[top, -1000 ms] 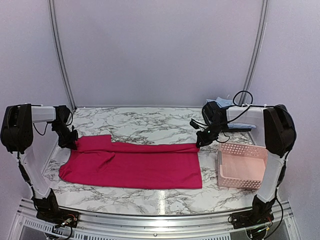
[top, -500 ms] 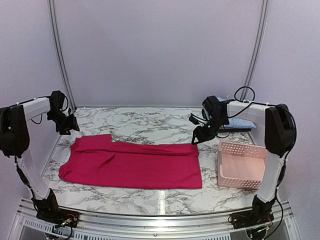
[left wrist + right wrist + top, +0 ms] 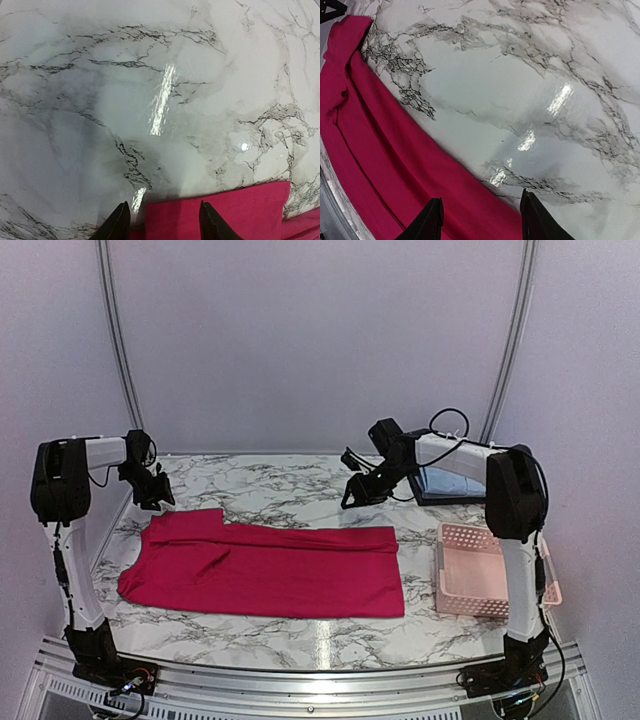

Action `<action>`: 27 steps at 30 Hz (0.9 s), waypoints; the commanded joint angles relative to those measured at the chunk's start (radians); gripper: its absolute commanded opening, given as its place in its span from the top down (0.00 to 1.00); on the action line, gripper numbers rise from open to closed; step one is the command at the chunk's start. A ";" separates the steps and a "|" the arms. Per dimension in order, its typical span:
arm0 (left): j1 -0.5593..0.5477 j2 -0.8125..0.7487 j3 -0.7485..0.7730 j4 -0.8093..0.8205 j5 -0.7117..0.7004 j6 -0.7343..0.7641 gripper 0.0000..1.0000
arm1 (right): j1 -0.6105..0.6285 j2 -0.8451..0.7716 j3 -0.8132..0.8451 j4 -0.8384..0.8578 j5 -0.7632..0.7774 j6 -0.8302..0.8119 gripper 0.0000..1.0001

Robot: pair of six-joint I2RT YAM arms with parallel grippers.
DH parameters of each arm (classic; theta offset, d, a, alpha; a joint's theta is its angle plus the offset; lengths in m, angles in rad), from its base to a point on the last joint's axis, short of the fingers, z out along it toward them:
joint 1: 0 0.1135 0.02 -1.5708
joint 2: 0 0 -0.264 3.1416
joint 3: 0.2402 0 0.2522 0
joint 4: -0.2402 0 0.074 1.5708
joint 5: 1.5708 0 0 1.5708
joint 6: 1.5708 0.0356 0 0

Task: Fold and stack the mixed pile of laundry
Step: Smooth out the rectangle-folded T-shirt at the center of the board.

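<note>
Marble bears red garment, apparently clear of tools.

Quick tally: there was one magenta-red cloth garment, one light blue cloth shirt, one pink plastic lattice basket and one dark flat rectangular tray. Plus there were two black-and-white robot arms.

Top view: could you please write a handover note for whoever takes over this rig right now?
Left gripper: open, empty, over the red garment's far left corner.
Right gripper: open, empty, near its far right corner.
Red garment: flat on table, seemingly folded once lengthwise.
Blue shirt: far right, on the tray, untouched.
Left: finish folding red, fold blue, stack.
</note>
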 commanded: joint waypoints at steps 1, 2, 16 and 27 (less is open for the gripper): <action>-0.032 0.046 0.040 -0.010 -0.035 0.033 0.51 | 0.022 0.007 -0.022 0.003 -0.028 0.026 0.52; -0.035 0.055 0.043 -0.012 -0.042 0.036 0.51 | 0.024 0.003 -0.043 0.009 -0.030 0.028 0.52; -0.078 0.035 0.045 -0.027 -0.046 0.065 1.00 | 0.023 -0.025 -0.113 0.026 -0.022 0.025 0.52; -0.078 -0.259 -0.111 -0.024 0.010 0.038 1.00 | 0.040 -0.033 -0.111 0.128 -0.126 0.089 0.53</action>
